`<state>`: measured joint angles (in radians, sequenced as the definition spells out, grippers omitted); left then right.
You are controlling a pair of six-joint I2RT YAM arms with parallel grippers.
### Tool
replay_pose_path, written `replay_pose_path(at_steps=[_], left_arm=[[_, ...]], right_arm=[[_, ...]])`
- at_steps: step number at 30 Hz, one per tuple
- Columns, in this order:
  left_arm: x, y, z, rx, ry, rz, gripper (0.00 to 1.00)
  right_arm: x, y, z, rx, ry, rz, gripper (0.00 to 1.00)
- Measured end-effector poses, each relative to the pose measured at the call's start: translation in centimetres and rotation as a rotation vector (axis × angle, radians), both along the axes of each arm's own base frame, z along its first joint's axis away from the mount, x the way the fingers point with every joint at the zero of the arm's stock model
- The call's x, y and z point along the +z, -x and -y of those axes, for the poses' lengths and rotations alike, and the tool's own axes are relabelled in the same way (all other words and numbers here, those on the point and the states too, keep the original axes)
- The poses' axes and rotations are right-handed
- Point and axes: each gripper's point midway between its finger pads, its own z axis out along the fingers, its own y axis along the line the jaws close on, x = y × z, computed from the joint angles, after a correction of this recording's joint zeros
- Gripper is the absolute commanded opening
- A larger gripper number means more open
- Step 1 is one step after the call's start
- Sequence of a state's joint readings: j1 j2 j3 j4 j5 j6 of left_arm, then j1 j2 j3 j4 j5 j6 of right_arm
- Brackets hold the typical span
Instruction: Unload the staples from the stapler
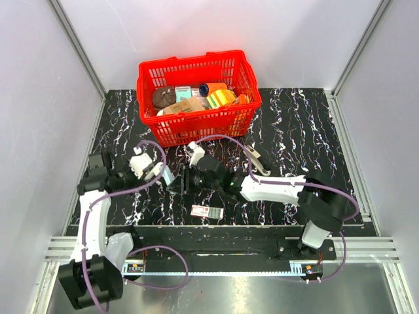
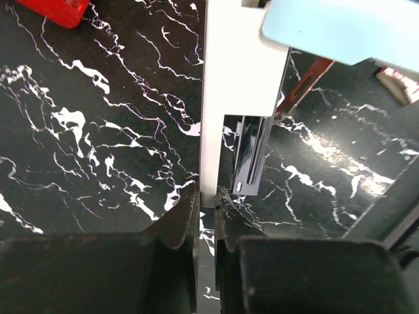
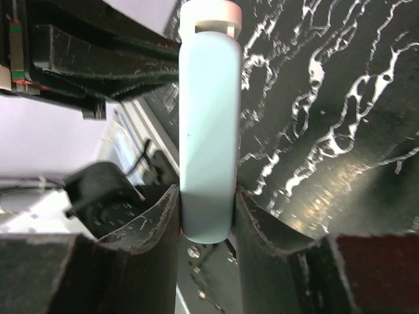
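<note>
The black, white-veined marble worktop [image 1: 308, 131] carries a red plastic mesh basket [image 1: 203, 127] of assorted items at the rear, well apart from the work zone. The right arm [image 1: 275, 188] reaches leftward, low and nearly level, across the front centre. The left arm [image 1: 91, 216] rises from its base and bends inward to meet it.

The slim pale blue-and-white stapler [image 1: 168, 175] is held between them, in front of the basket. The right pincer [image 3: 206, 196] is clamped on the pale blue top body. The left pincer [image 2: 206, 203] is clamped on the edge of the white lower arm. This opposed two-point hold likely serves to hinge the stapler open, as the shiny dark metal magazine channel [image 2: 252, 157] is exposed.

A flat white-and-red box [image 1: 207, 211] lies near the front edge. The staples cannot be made out, and whether any sit in the channel cannot be told.
</note>
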<state>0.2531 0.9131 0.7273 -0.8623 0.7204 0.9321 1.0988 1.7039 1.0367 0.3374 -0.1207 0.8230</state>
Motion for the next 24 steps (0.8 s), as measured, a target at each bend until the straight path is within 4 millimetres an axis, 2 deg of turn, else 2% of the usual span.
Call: replay_pose_path(at_steps=[4,8,14,19,20,22,24], left_arm=[[-1.6,-0.2,-0.1,-0.072,-0.134,0.116,0.00],[-2.3,-0.8,0.1,-0.125,-0.236,0.225,0.00],[-1.7,-2.5,0.8,-0.176,-0.360,0.364,0.00],[-1.1,-3.5,0.8,-0.176,-0.430,0.420,0.01],[-1.1,-3.5,0.8,-0.172,-0.432,0.420,0.05],[-1.2,-3.3,0.8,-0.163,-0.425,0.402,0.20],[-1.5,-2.7,1.1,-0.151,-0.390,0.336,0.40]], right_arm=[[-1.8,0.9,1.4,0.075,0.091,0.075,0.00],[-3.1,1.3,2.0,0.119,0.141,0.121,0.00],[-3.9,0.9,2.4,0.133,0.181,0.165,0.00],[-4.7,0.4,1.9,0.139,0.205,0.184,0.00],[-4.7,0.3,1.8,0.139,0.208,0.185,0.00],[-4.8,0.3,1.8,0.136,0.210,0.184,0.00],[-4.5,0.1,1.7,0.125,0.218,0.180,0.00]])
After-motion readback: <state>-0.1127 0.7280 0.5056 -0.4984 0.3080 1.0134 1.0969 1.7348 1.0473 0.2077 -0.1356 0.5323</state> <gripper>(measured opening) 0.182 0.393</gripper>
